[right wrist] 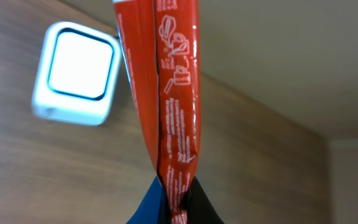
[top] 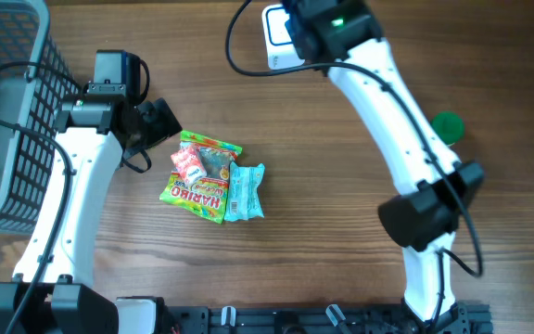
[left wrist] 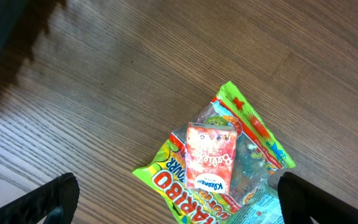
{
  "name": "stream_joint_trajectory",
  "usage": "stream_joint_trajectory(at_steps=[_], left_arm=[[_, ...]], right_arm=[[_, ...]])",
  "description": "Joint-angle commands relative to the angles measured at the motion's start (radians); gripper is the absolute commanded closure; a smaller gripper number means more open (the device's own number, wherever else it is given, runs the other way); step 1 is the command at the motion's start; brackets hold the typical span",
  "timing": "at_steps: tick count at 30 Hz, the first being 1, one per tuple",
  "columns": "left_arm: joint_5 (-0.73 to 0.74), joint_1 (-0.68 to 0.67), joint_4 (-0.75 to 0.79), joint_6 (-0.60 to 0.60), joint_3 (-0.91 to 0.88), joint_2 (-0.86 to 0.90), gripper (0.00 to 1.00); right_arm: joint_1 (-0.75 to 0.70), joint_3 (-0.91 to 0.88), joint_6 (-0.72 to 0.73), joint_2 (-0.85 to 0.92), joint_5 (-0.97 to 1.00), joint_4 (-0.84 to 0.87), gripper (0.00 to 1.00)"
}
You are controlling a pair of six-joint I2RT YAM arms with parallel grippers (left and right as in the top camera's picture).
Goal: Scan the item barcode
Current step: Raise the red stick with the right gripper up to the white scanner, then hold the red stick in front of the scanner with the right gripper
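the right gripper (right wrist: 173, 202) is pinched on one end of a red packet (right wrist: 166, 93), held near the scanner (right wrist: 76, 71). no barcode shows, so i'd roll the wrist until the printed face squares to the window, then hold steady. the left gripper (left wrist: 180, 200) hovers spread above the snack pile (left wrist: 210, 155).
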Motion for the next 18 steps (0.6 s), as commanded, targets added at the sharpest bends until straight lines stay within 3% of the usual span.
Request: stream_joint_trajectory(at_steps=[1,18], left_arm=[[-0.006,0.005,0.003,0.011,0.000,0.006,0.00],[-0.006,0.005,0.003,0.011,0.000,0.006,0.00]], right_arm=[[0.013,-0.026,-0.090,0.088,0.200,0.072,0.96],[0.036,-0.032,-0.271,0.417,0.338,0.265,0.96]])
